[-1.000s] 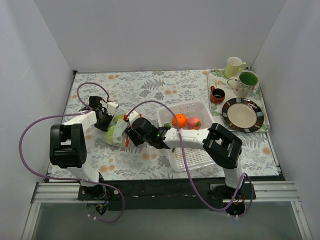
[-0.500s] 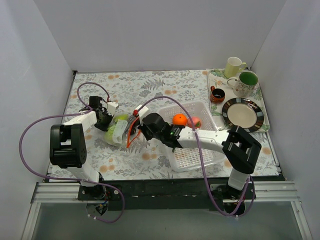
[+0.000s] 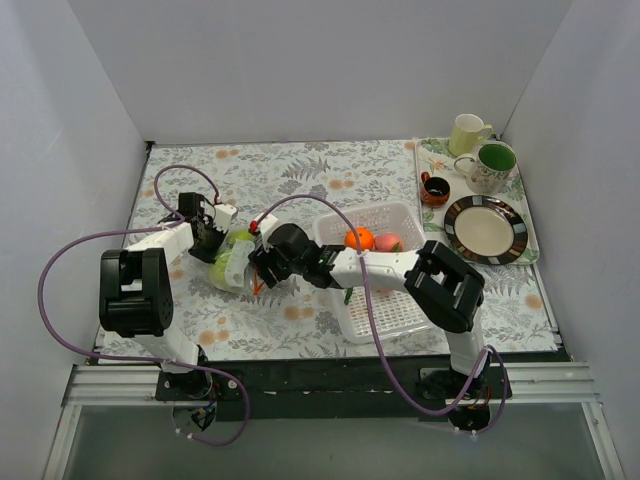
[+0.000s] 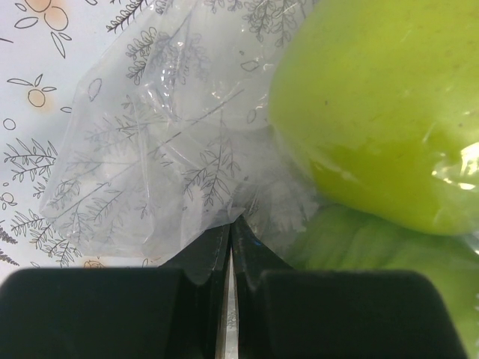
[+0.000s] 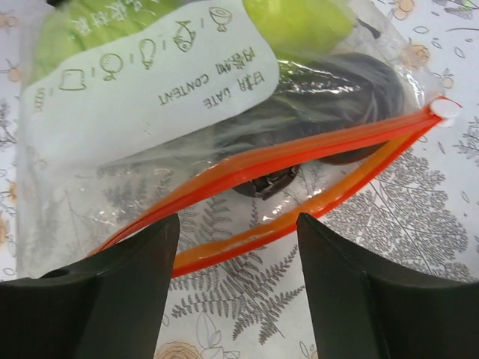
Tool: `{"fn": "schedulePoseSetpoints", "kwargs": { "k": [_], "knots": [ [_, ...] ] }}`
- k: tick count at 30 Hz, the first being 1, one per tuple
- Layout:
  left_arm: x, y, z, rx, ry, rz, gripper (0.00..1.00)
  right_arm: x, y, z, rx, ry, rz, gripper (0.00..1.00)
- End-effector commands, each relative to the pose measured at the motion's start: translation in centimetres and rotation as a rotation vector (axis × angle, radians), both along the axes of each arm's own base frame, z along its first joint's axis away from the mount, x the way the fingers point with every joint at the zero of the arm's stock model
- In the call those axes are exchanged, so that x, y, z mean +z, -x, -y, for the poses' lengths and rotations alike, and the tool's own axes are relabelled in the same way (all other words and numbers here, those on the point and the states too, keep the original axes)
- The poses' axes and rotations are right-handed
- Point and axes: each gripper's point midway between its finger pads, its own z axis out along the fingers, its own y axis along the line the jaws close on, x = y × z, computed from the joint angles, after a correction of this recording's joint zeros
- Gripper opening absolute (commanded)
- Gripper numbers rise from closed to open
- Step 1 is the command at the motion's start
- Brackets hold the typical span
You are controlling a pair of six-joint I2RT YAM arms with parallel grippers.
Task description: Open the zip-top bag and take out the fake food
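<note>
The zip-top bag lies left of centre on the patterned cloth. In the right wrist view its red-orange zip strip is parted. A dark purple piece and light green pieces of the fake food are inside. My right gripper is open at the bag's mouth, its fingers either side of the lower strip and holding nothing. My left gripper is shut on the bag's closed end, beside a light green fruit. An orange fruit and a peach-red one sit in the white basket.
A small dark green piece shows in the basket under my right arm. At the back right, a tray holds a striped plate, a green-lined mug, a pale mug and a small dark cup.
My right gripper drew back to the right from the bag's mouth half a second ago, then returned left to it. The left gripper and the bag stayed put.
</note>
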Motion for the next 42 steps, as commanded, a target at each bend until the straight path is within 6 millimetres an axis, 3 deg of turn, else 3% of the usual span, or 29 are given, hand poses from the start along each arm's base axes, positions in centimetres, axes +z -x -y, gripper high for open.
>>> {"fn": "schedulePoseSetpoints", "kwargs": {
  "k": [1,7,11,15,20,27,28,33,37,40,41,42],
  "knots": [
    [-0.6,1.7,0.1,-0.004,-0.008,-0.052,0.0,3.2,-0.2,-3.3,0.053,-0.153,0.001,0.78],
    [-0.5,1.8,0.3,-0.009,0.002,-0.055,0.0,2.2,-1.6,-4.6,0.01,-0.148,-0.002,0.83],
    [-0.2,1.7,0.5,-0.007,0.012,-0.05,0.0,0.3,-2.3,-5.5,-0.015,-0.113,-0.024,0.84],
    [0.3,1.7,0.5,-0.012,0.012,-0.044,0.0,-2.6,-2.8,-5.2,-0.047,-0.055,-0.039,0.83],
    [0.8,1.9,0.7,-0.021,0.021,-0.037,0.0,-3.5,-3.2,-4.6,-0.081,-0.036,-0.034,0.79],
    [1.8,2.2,1.0,-0.022,0.036,-0.03,0.0,-4.2,-3.1,-5.5,-0.084,-0.018,-0.081,0.78],
    [2.0,2.2,2.0,-0.057,0.038,-0.028,0.0,-5.0,-2.8,-4.9,-0.092,-0.003,-0.087,0.79],
    [2.2,3.0,3.0,-0.086,0.066,-0.042,0.0,-3.7,-2.4,-5.1,-0.081,-0.059,-0.072,0.76],
    [2.0,3.3,3.0,-0.087,0.056,-0.046,0.0,-1.2,-2.4,-5.2,-0.081,-0.105,-0.045,0.52],
    [1.4,3.5,2.9,-0.084,0.048,-0.052,0.0,0.9,-1.8,-4.3,-0.08,-0.121,-0.02,0.37],
    [1.1,3.6,2.7,-0.082,0.037,-0.055,0.0,2.8,-1.6,-3.9,-0.08,-0.143,-0.004,0.35],
    [1.0,3.4,2.6,-0.08,0.034,-0.05,0.0,2.5,-1.2,-3.0,-0.085,-0.125,-0.007,0.32]
  ]
}}
